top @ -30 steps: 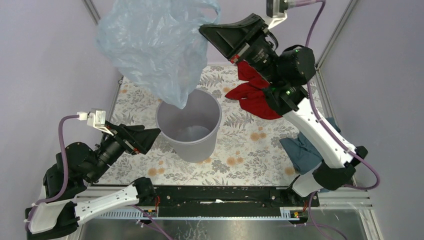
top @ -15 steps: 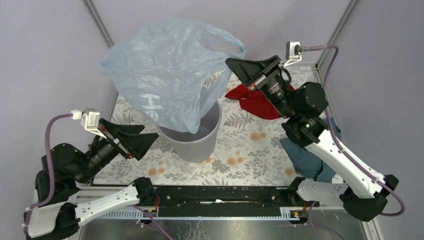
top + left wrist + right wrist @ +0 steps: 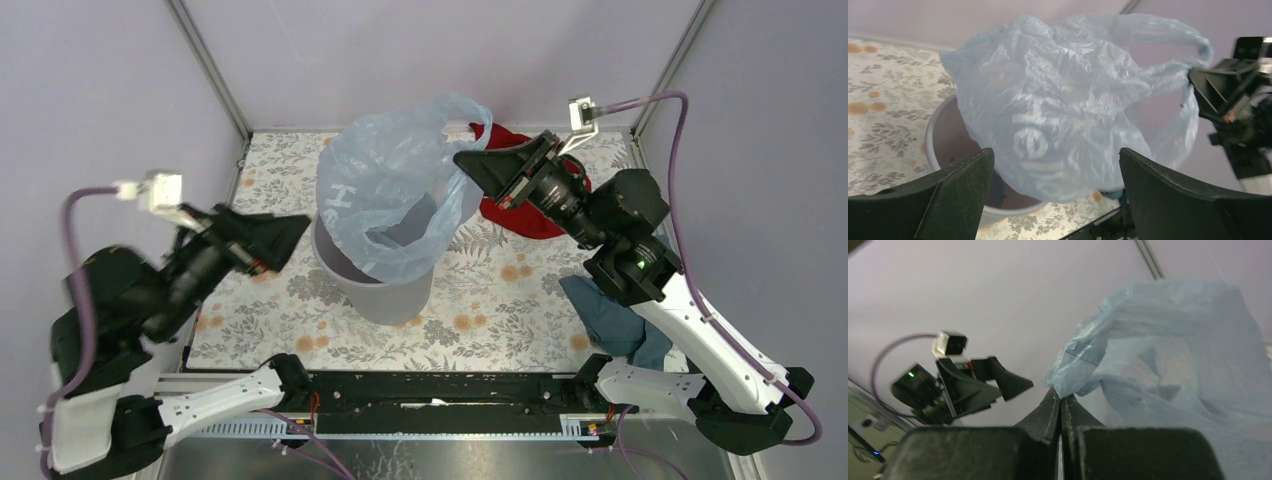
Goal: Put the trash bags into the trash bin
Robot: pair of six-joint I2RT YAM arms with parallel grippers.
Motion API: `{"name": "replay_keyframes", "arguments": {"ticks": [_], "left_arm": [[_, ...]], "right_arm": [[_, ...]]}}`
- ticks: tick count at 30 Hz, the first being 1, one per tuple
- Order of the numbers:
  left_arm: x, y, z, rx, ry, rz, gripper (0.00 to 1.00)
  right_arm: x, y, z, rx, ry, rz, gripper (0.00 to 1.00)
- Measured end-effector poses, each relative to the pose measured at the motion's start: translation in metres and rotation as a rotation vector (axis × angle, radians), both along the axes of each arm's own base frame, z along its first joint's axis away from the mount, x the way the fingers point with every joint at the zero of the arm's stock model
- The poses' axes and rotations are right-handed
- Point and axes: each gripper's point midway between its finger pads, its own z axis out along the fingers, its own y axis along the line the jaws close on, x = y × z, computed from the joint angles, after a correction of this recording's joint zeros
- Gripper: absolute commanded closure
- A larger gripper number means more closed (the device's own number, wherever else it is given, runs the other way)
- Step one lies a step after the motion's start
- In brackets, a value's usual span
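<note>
Mid-drop: bag [image 3: 390,190] hanging above bin [image 3: 385,295], handle pinched tight in right claw [image 3: 466,160]. Empty left claw [image 3: 290,240] gaping. Next: lower further, then release.

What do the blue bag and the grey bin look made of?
The blue bag: thin plastic film, slightly glossy; it is translucent and crinkled. The grey bin: probably moulded plastic, matte; its walls are smooth and even.

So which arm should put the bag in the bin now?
Right, probably. The right hand pinches the bag, which hangs over the bin. The left hand is open and empty.
</note>
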Motion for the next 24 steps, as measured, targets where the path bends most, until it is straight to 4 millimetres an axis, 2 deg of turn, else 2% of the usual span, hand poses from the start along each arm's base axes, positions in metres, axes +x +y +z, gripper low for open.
{"name": "replay_keyframes", "arguments": {"ticks": [2,6,10,13,15,19,22,24], "left_arm": [[0.02,-0.017,-0.004,0.043,0.044,0.041,0.01],[0.06,-0.053,-0.028,0.197,0.135,0.108,0.01],[0.099,-0.079,-0.027,0.304,0.148,0.199,0.01],[0.117,-0.086,-0.022,0.352,0.122,0.243,0.01],[0.126,-0.083,-0.006,0.356,0.092,0.27,0.01],[0.151,-0.067,0.047,0.28,0.015,0.332,0.01],[0.172,-0.058,0.075,0.244,-0.03,0.349,0.01],[0.186,-0.06,0.081,0.242,-0.048,0.335,0.01]], "right_arm": [[0.002,0.004,-0.016,-0.066,0.01,0.001,1.0],[-0.002,0.004,-0.038,-0.166,-0.004,0.008,1.0],[-0.015,0.0,-0.04,-0.211,-0.066,0.038,1.0],[-0.026,-0.004,-0.041,-0.242,-0.108,0.067,1.0],[-0.032,-0.005,-0.041,-0.256,-0.13,0.086,1.0],[-0.04,-0.004,-0.044,-0.277,-0.164,0.124,1.0],[-0.045,-0.002,-0.047,-0.29,-0.179,0.152,1.0],[-0.047,0.0,-0.05,-0.299,-0.184,0.169,1.0]]}}
